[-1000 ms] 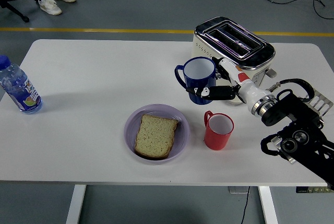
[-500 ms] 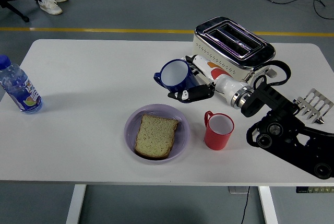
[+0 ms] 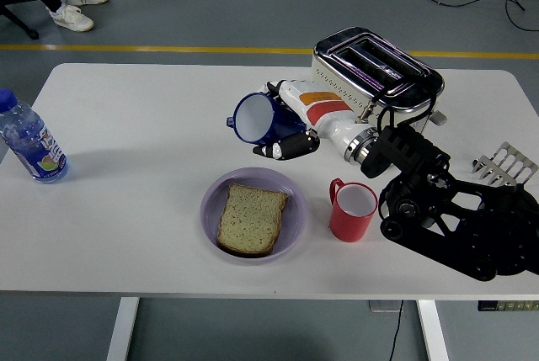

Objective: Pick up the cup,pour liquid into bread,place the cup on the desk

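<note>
Bread (image 3: pixel 251 219) fills purple plate (image 3: pixel 294 209); right robot hand (image 3: pixel 290 125) grips tilted blue cup (image 3: pixel 255 119).

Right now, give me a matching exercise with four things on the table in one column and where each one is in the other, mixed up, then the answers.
Things:
1. blue cup
2. red cup
3. bread
4. bottle

Places:
A. on the purple plate
B. at the table's left edge
C. tilted in the right hand, above the table
D. standing right of the plate

Pairs: 1-C, 2-D, 3-A, 4-B
</note>
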